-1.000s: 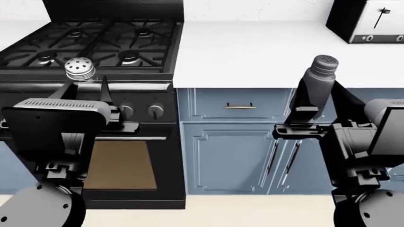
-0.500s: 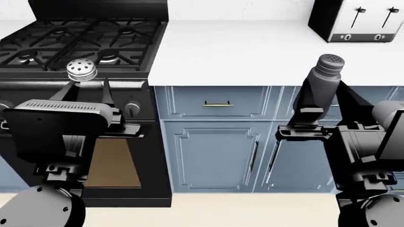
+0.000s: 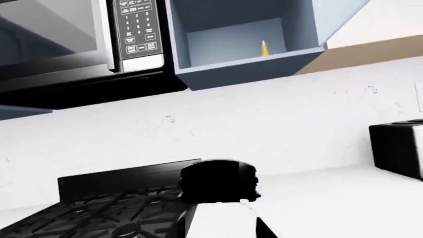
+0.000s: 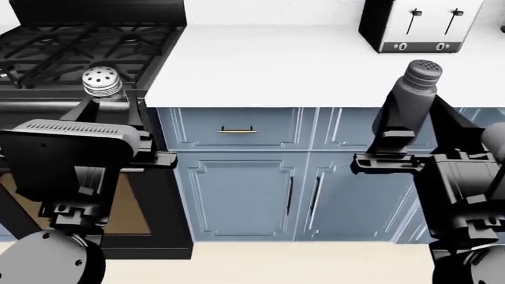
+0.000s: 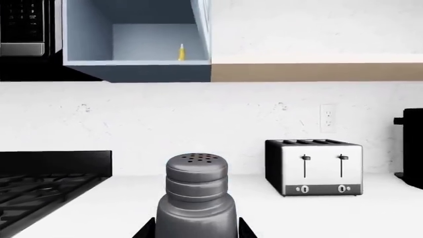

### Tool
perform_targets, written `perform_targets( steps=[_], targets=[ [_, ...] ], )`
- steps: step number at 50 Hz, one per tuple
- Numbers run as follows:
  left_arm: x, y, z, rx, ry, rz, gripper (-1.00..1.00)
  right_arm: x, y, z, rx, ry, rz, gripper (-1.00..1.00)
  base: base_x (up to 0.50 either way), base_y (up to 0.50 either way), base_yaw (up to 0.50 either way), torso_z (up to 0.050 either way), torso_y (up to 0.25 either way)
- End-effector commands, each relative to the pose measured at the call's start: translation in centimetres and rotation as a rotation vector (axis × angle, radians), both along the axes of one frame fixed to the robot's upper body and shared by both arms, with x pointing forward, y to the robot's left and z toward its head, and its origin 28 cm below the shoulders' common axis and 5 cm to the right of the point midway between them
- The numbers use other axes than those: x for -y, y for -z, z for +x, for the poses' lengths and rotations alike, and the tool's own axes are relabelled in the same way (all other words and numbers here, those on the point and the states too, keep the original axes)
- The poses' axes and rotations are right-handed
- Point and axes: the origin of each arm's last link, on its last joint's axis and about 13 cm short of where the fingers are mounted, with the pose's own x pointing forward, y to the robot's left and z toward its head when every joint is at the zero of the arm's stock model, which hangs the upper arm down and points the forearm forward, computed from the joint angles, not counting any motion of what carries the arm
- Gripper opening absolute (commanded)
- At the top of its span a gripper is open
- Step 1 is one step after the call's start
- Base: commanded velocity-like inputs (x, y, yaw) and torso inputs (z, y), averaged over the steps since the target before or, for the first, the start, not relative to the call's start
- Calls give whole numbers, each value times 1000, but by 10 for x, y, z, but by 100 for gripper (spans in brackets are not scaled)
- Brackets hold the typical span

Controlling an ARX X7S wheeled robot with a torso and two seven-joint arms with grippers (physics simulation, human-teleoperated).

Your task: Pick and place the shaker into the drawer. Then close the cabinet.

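Observation:
The shaker (image 4: pixel 101 81), small and round with a pale holed top, stands upright in my left gripper (image 4: pixel 109 100), which is shut on it in front of the stove. In the left wrist view a dark rounded shape (image 3: pixel 218 181) shows beyond the left gripper (image 3: pixel 221 233). My right gripper (image 4: pixel 412 115) is shut on a second, taller dark-grey shaker (image 4: pixel 414 83), held upright before the counter edge. That shaker fills the bottom of the right wrist view (image 5: pixel 196 193), between the right gripper's (image 5: pixel 195 233) fingers. The drawer is in view.
A black stove (image 4: pixel 79 44) is at the left and a white counter (image 4: pixel 261 65) with a toaster (image 4: pixel 414 26) is ahead. Blue panelled fronts (image 4: pixel 236 129) below are shut. An open upper cabinet (image 5: pixel 132 39) hangs beside a microwave (image 3: pixel 66 39). A coffee machine (image 5: pixel 413 146) stands far right.
The head view has swung right: the stove slid left and the toaster came further into view. Both grippers keep their shakers, upright as before.

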Motion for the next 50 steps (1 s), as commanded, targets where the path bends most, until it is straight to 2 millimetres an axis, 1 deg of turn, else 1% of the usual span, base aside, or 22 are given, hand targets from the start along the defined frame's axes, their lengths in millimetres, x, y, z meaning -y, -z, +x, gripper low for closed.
perform_targets(
  steps=[1,32,50],
  targets=[
    [1,-2,-2,10,4,-11,-100,1,-4,-3,21,6,-8,-100,0,-324,0,0,0],
    [2,1,-2,5,13,-20,-100,2,2,-4,10,6,4,-100,0,-328,0,0,0],
    [3,0,-2,2,21,-20,-100,2,0,-5,14,3,5,-100,0,-457,0,0,0]
  ],
)
